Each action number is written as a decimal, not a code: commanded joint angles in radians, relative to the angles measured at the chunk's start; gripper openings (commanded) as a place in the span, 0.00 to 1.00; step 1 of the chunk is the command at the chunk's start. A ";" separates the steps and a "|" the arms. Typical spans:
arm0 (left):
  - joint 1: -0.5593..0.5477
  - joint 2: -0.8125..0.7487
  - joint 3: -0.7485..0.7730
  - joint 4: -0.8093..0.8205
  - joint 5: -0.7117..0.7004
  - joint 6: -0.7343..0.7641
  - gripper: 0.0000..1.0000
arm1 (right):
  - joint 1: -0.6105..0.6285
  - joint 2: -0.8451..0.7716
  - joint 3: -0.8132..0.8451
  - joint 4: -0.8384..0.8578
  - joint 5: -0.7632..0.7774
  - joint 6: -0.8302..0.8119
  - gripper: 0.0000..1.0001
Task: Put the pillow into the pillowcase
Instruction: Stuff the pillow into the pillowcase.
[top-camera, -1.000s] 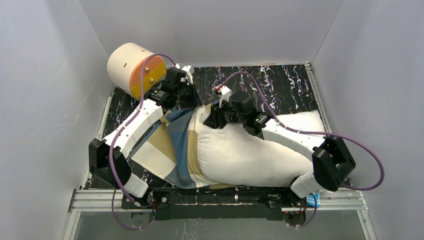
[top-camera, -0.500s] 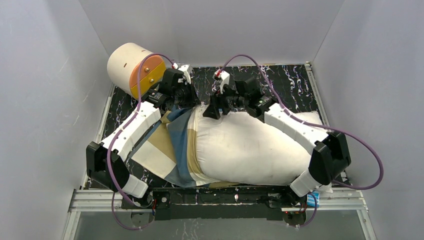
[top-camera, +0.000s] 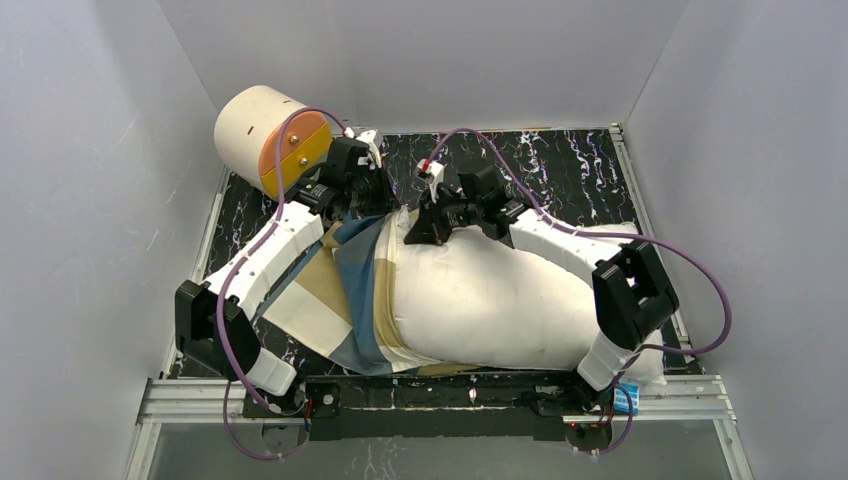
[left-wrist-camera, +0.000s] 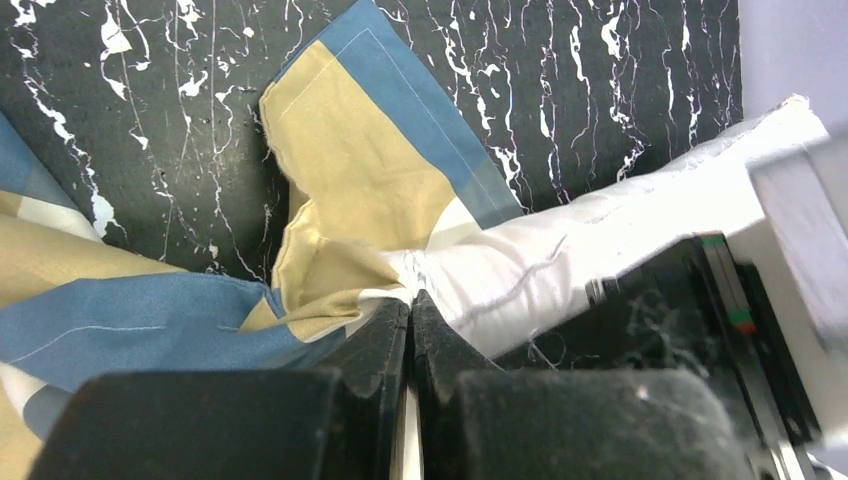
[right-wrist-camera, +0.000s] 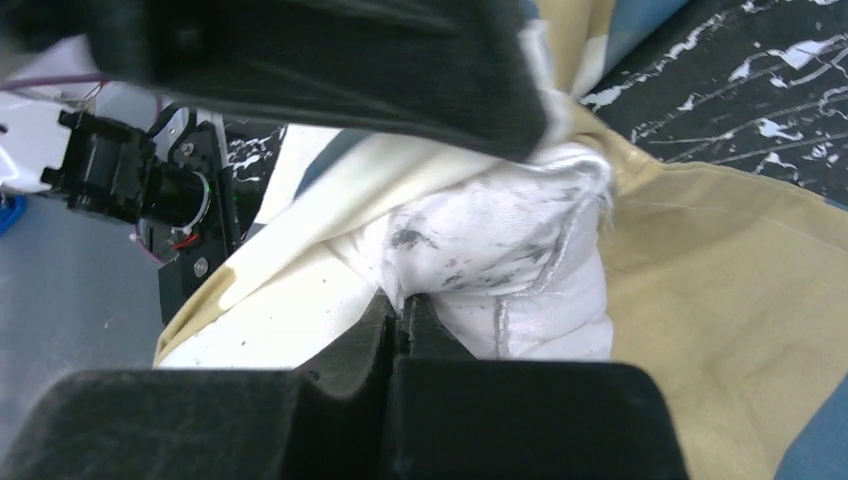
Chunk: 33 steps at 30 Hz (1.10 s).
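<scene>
Mostly, the pillow (top-camera: 500, 300) lies across the marbled table (top-camera: 560, 170), its left end inside the blue-tan pillowcase (top-camera: 340, 290). A cream-and-orange cylinder (top-camera: 270, 135) stands far left. The left gripper (left-wrist-camera: 410, 300) pinches the pillowcase's far edge; the right gripper (right-wrist-camera: 400, 305) is clamped on the pillow's far-left corner.

Soft items: one pillow (top-camera: 500, 300) and one pillowcase (top-camera: 335, 300). Other items: one cream-and-orange cylinder (top-camera: 265, 135) and one black marbled table (top-camera: 570, 165). Grippers: two, the left gripper (left-wrist-camera: 410, 308) and the right gripper (right-wrist-camera: 400, 308).
</scene>
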 joint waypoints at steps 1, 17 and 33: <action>0.014 0.061 0.098 0.079 -0.056 -0.064 0.00 | 0.070 -0.106 -0.066 0.125 -0.187 0.032 0.01; 0.092 0.222 0.339 0.025 -0.030 -0.096 0.00 | 0.115 -0.076 -0.127 0.012 -0.269 -0.095 0.01; 0.097 0.136 0.346 0.134 0.337 -0.287 0.00 | 0.115 -0.003 -0.056 0.084 0.000 0.017 0.01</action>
